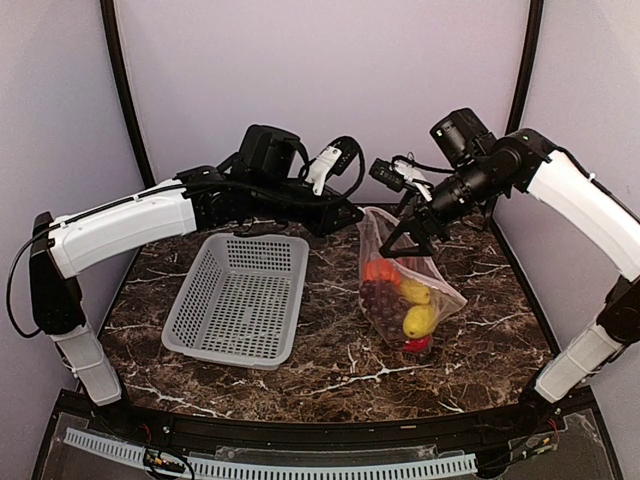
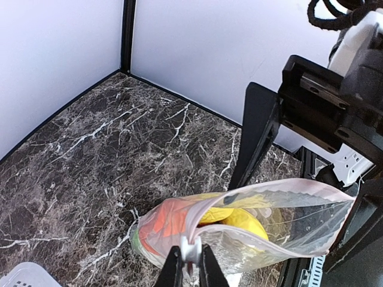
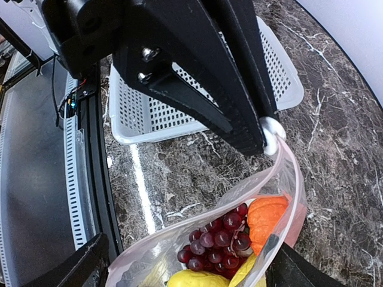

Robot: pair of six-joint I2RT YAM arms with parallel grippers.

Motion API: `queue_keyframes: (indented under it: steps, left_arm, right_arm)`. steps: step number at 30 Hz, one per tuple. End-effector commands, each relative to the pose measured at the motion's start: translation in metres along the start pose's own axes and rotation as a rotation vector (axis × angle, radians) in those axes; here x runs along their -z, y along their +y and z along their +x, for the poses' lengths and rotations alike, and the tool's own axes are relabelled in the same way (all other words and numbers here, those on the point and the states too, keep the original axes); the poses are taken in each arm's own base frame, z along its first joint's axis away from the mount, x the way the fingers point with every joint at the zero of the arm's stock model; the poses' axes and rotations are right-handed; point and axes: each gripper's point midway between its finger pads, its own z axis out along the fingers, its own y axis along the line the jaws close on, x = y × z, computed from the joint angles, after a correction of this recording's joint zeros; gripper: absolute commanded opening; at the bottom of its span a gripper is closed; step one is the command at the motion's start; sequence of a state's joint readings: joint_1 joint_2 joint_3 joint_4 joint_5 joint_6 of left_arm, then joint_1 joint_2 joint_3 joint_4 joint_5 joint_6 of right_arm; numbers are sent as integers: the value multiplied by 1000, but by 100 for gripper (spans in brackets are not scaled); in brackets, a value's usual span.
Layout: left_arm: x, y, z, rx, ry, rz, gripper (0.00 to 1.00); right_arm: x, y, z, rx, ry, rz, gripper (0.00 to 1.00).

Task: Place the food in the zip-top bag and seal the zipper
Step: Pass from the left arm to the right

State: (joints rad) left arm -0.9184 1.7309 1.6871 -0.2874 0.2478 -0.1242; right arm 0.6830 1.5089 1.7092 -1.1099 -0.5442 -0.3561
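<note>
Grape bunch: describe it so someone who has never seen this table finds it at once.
On the marble table, right of the grey mesh basket, is a clear zip-top bag holding toy food. The grape bunch sits on the side facing the basket, below the orange piece. It alone is dark purple and beaded; the yellow fruits beside it are smooth.

1. Left arm (image 1: 120, 225): white shells, black joints, a thin black cable (image 1: 11, 285) looping at its base.
2. Right arm (image 1: 585, 205): same white shells and black joints, black camera (image 1: 460, 133) on the wrist, braided black cord (image 2: 329, 20).
3. Left gripper (image 2: 190, 266): matte black, long tapered fingers (image 3: 197, 89), two silver screws (image 3: 147, 54).
</note>
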Motion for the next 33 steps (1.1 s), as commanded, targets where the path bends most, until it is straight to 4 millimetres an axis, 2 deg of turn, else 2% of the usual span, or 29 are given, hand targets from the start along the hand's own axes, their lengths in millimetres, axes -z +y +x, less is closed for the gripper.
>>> queue_keyframes:
  steps: [1, 4, 8, 10, 13, 17, 20, 21, 22, 23, 24, 25, 26, 27, 28, 29, 30, 31, 32, 33]
  left_arm:
    - [13, 2, -27, 50, -70, -37, 1]
    - [17, 7, -31, 90, -86, -71, 1]
    - [20, 18, -32, 145, -87, -135, 1]
    - [22, 22, -32, 159, -85, -162, 1]
    - [23, 24, -32, 170, -85, -178, 1]
    - [28, 29, -32, 166, -86, -211, 1]
    - [30, 29, -32, 129, -89, -211, 1]
    - [32, 26, -33, 115, -101, -198, 2]
    - [30, 27, -24, 93, -87, -195, 3]
    - [35, 22, -32, 73, -125, -170, 7]
    - [32, 21, -22, 39, -112, -159, 11]
    - [38, 14, -31, 7, -153, -129, 26]
    - [35, 15, -19, -34, -138, -127, 34]
    - [43, 12, -28, -64, -184, -120, 47]
    - [38, 15, -11, -99, -164, -126, 52]
    - [48, 12, -25, -129, -240, -126, 62]
    - [42, 16, -4, -162, -216, -130, 67]
    - [51, 10, -16, -197, -292, -106, 68]
    - [48, 8, -1, -224, -279, -79, 70]
    - [49, 7, -5, -246, -315, -67, 71]
  right_arm:
    - [0, -10, -2, 23, 9, 104, 86]
    - [-6, -20, 3, 45, 44, 180, 85]
    - [-7, -18, -1, 111, 52, 231, 76]
    - [-6, -15, -5, 152, 50, 241, 58]
    - [-6, -23, -4, 190, 80, 316, 37]
    - [0, -38, -3, 212, 103, 416, 20]
    - [10, -47, -4, 236, 105, 481, 2]
    - [14, -49, -5, 242, 97, 496, 0]
    - [17, -51, -7, 245, 86, 501, 0]
    - [20, -53, -7, 241, 78, 500, 0]
    - [22, -53, -8, 238, 66, 486, 0]
    - [23, -53, -8, 233, 57, 469, 0]
    - [26, -53, -10, 228, 44, 454, 0]
    - [27, -50, -12, 226, 27, 423, 0]
    - [29, -44, -14, 233, 10, 381, 0]
    - [31, -38, -15, 240, -5, 342, 0]
    - [33, -33, -16, 242, -20, 317, 0]
    - [34, -30, -17, 242, -27, 299, 0]
    - [34, -25, -16, 245, -33, 272, 0]
    - [34, -21, -16, 244, -36, 248, 0]
